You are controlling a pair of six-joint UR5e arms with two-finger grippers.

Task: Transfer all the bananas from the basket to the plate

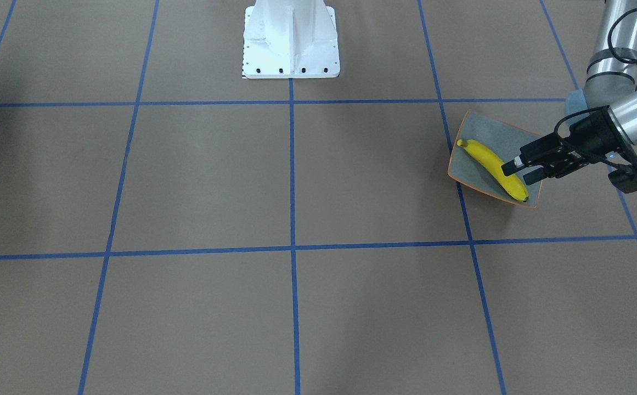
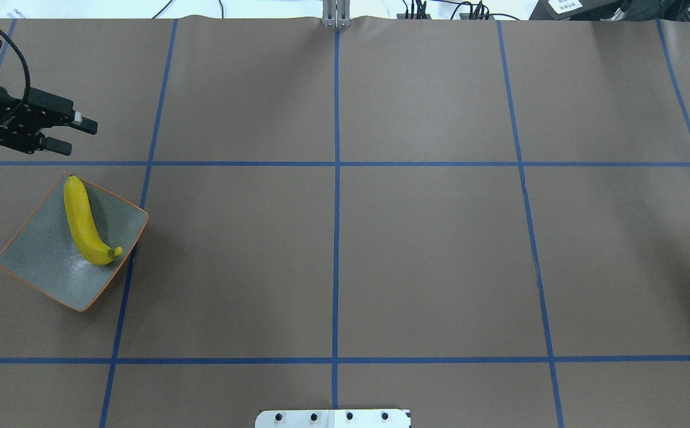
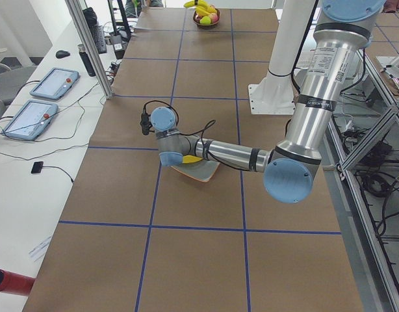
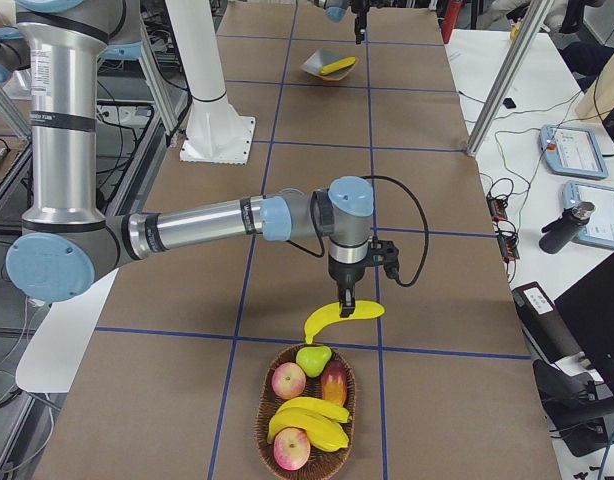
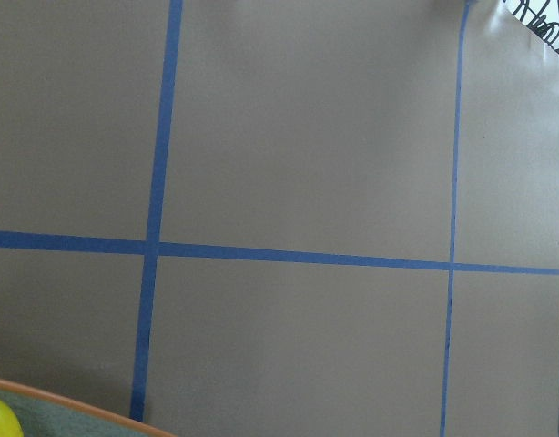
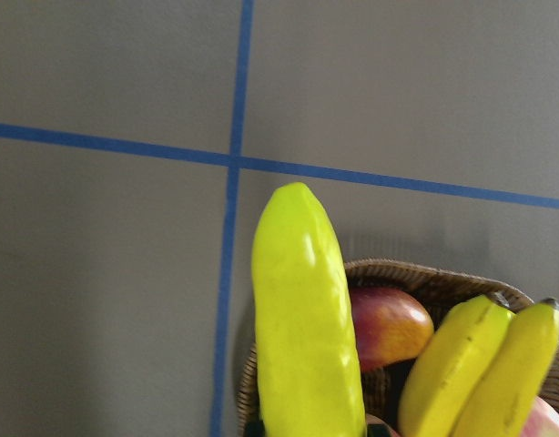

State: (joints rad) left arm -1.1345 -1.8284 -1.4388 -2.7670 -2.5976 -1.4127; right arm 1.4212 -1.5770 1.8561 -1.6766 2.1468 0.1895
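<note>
A brown paper-covered table (image 2: 428, 249) crossed by blue tape lines is stretching beneath two silver UR5e arms. The right arm (image 4: 197, 228) is reaching out low over the robot's right end of the table, while the left arm (image 3: 303, 110) is bending down toward the opposite end. A wicker basket (image 6: 416, 271) is sitting at the right end, and the grey-blue plate (image 2: 41, 267) with its orange rim is lying well apart from it, at the left end. One banana (image 2: 83, 223) is resting diagonally on the plate. A second banana (image 4: 342, 318) is hanging in the air under the right gripper (image 4: 345, 298), just beside the basket's rim; those fingers are clamped on it. Two more bananas (image 4: 307, 420) are lying in the basket among apples (image 4: 288, 380) and a green pear (image 4: 312, 358). The left gripper (image 2: 77, 137) is hovering near the plate with its fingers spread and nothing between them.
</note>
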